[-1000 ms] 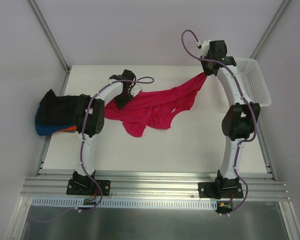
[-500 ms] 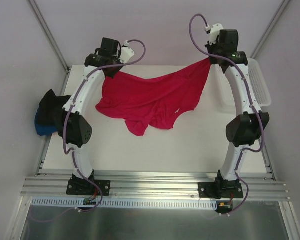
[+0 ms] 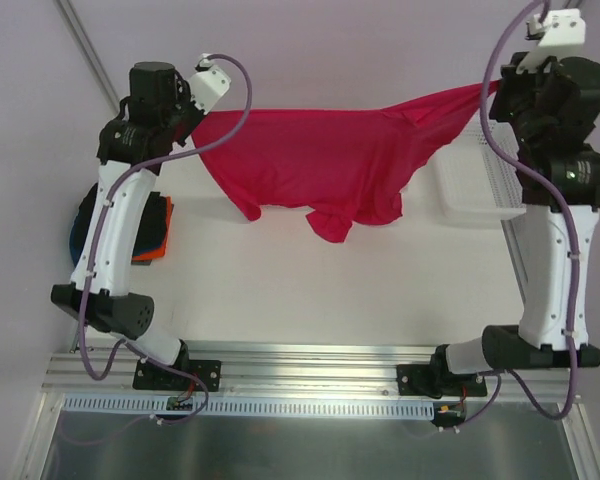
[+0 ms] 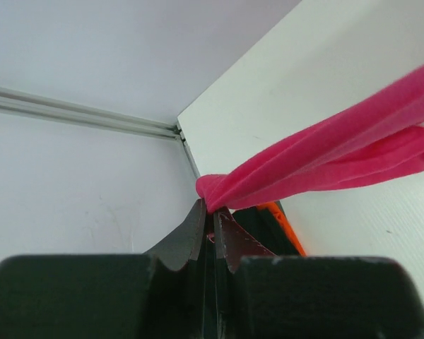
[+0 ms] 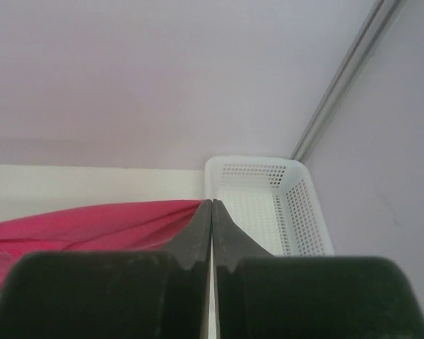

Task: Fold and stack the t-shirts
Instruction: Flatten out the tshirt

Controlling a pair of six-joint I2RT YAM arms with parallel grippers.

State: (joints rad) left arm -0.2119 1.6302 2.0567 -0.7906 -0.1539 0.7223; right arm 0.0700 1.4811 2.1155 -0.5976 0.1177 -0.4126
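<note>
Jaws of the left gripper [image 4: 212, 212] are pressed together on a bunched corner of the crimson-pink t-shirt [image 3: 330, 160]. Those of the right gripper [image 5: 211, 206] are likewise together, apparently pinching the opposite corner, though the fingers hide the contact. Both grippers sit high, at upper left and upper right of the overhead frame. The shirt hangs spread between them over the table [image 3: 330, 300], its lower edge drooping at centre. The white mesh basket [image 3: 477, 190] stands at right. A black t-shirt [image 3: 88, 210], an orange t-shirt [image 3: 158, 225] and a blue t-shirt [image 3: 74, 240] lie piled at left.
</note>
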